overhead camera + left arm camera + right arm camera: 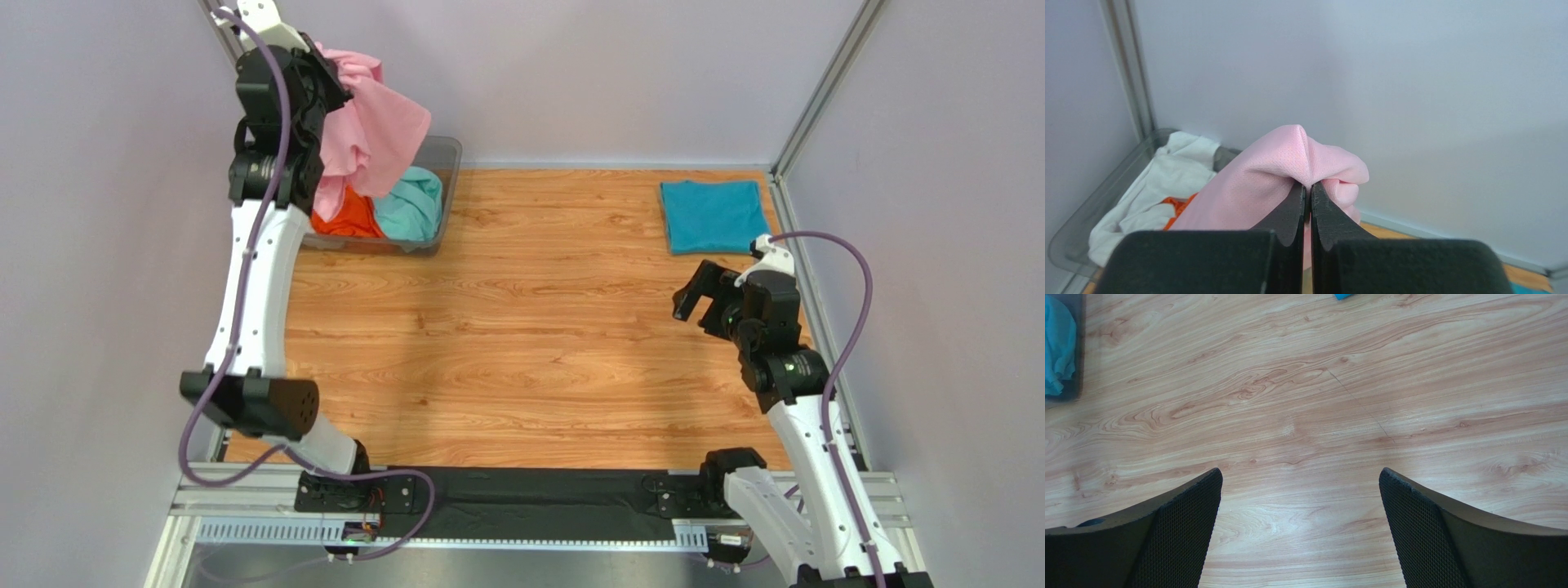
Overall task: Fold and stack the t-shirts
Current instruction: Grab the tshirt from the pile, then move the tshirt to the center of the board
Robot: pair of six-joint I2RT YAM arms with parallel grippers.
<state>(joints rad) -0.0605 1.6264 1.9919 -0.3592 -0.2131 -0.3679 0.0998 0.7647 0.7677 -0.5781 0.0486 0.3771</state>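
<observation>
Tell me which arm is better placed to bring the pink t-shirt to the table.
Left. The left gripper is shut on the pink t-shirt, raised above the bin; the right gripper is open over the table, far off.

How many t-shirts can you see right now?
5. The pink tee hangs from the left gripper over the bin; the orange tee, mint-green tee and white tee lie in it; the teal tee sits folded far right. Others may be hidden underneath.

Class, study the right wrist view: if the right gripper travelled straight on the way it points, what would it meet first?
Most likely the bare wooden table, since the open right gripper points down at it. Nothing lies between; the mint-green t-shirt sits far to one side.
</observation>
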